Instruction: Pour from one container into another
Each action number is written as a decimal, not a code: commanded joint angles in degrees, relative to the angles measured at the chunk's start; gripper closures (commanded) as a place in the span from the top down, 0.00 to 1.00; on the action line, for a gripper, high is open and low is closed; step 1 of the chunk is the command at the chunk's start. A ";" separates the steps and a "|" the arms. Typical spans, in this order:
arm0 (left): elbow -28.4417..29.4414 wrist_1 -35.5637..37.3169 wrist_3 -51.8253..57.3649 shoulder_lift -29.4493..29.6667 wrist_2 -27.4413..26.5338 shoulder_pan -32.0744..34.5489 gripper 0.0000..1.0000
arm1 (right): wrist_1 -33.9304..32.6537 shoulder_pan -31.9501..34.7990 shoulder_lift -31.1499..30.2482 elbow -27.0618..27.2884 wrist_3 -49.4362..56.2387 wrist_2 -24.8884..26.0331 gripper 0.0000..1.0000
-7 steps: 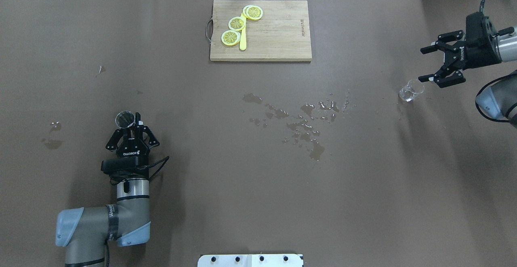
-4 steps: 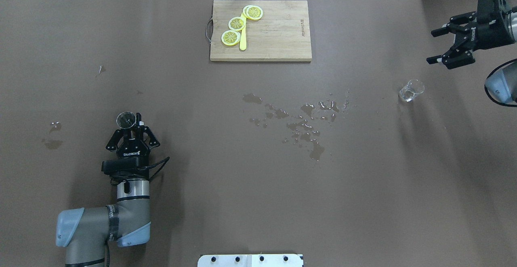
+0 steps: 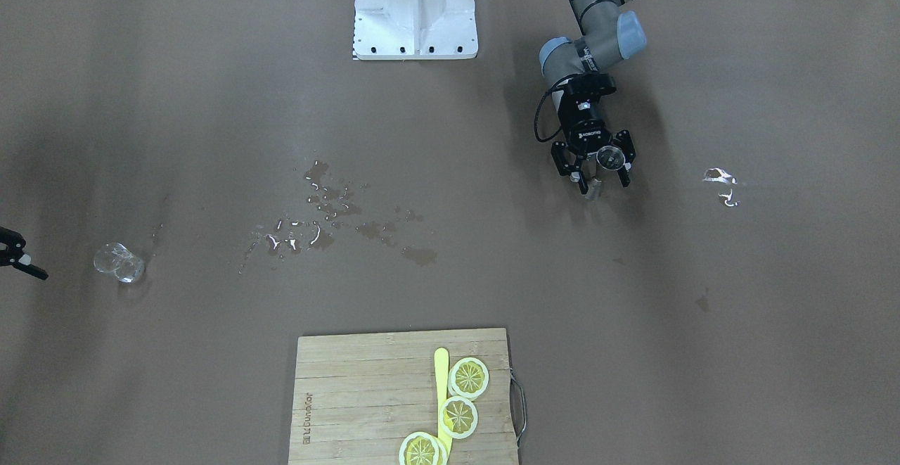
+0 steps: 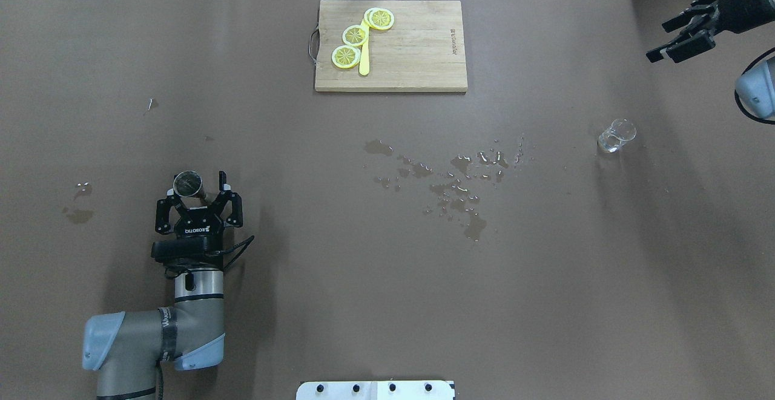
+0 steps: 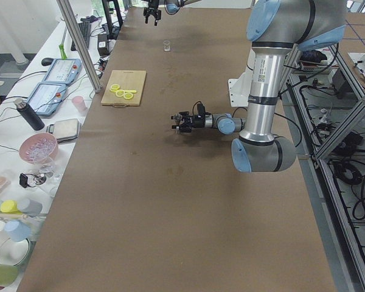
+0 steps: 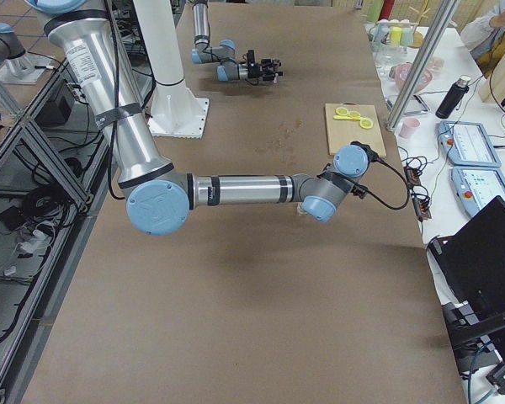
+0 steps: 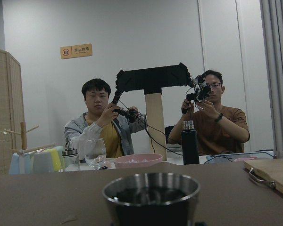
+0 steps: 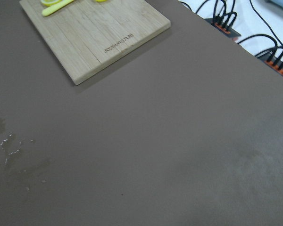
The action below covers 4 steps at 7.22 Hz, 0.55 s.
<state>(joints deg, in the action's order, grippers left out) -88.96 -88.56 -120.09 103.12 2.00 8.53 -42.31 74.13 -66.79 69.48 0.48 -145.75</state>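
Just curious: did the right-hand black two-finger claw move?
Yes. The right gripper drew away from the small clear glass, toward the far edge of the table.

Brown table (image 4: 387, 297), pale wood-grain board (image 4: 418, 49), yellow lemon slices (image 4: 355, 35), clear glass (image 4: 616, 135), silver cup (image 4: 187, 183)

Grey-tubed left arm (image 4: 197, 303), pale-blue joint caps (image 4: 100, 339); black left tool (image 4: 201, 185), white lettering, cable (image 4: 245, 242) looping behind it.

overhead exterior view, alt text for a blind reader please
Brown table from above: the left gripper, lower left, is open around a metal cup; the open right gripper hangs upper right, apart from a small clear glass. Spilled water marks the middle, and a cutting board with lemon slices lies at the far edge.
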 commanded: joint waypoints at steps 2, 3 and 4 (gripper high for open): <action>-2.69 0.06 0.12 -0.38 -1.03 -0.26 0.99 | -23.52 1.54 1.49 2.40 -0.57 6.22 1.00; -3.32 0.15 0.20 -1.08 -1.03 -1.13 0.99 | -30.92 1.55 1.40 2.94 -0.22 12.53 1.00; -3.67 0.23 0.29 -1.95 -1.03 -2.36 0.99 | -34.21 1.46 1.40 2.85 -0.22 20.25 1.00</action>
<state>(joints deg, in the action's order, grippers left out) -91.94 -88.43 -119.90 102.08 0.98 7.38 -70.34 75.55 -65.40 72.07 0.17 -133.97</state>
